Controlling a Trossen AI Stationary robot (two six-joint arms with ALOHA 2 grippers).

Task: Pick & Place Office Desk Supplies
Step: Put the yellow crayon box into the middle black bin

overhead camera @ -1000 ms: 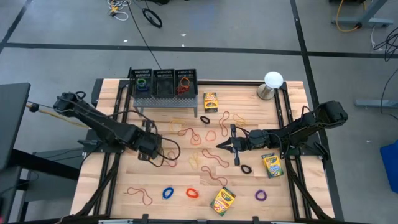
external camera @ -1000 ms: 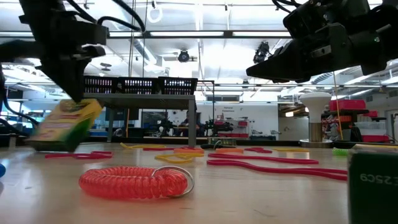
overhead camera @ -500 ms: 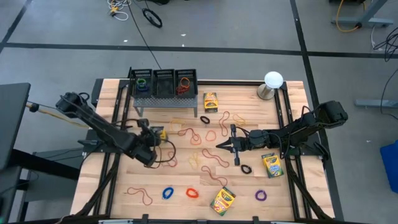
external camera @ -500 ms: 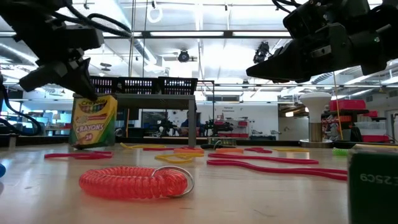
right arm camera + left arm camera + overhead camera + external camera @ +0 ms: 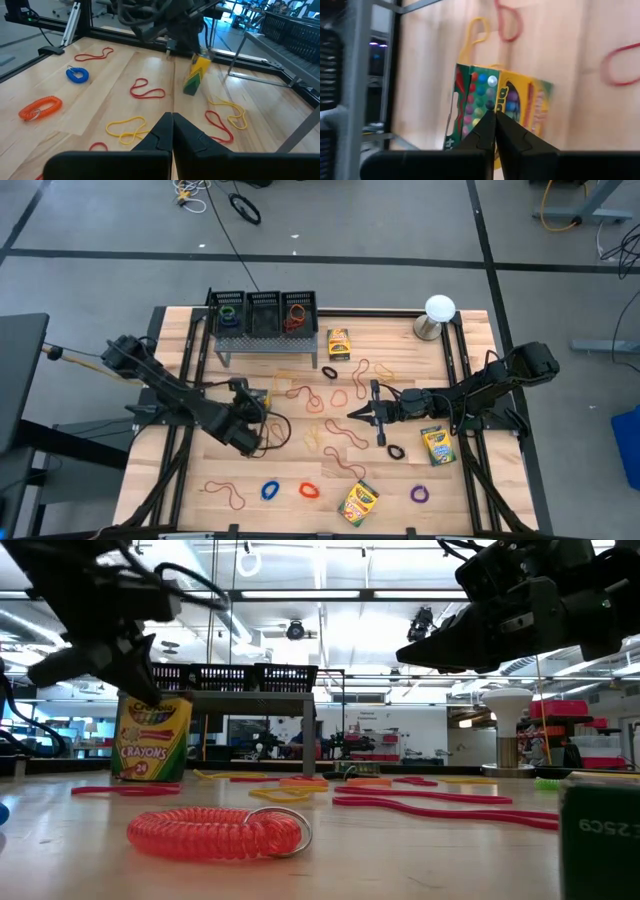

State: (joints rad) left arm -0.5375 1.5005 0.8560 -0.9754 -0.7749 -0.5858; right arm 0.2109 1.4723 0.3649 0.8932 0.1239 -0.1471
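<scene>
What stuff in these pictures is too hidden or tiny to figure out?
- Low view: just where the left pincer grips the crayon box; the arm blocks that spot.
- Low view: the dark box at the right edge is cut off.
- Low view: the contents of the black bins are hidden.

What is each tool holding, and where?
The left tool is shut on the standing crayon box, near its top; the right tool is shut, empty.

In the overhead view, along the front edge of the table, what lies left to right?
Red band → blue coil → red coil → crayon box → purple coil.
</scene>
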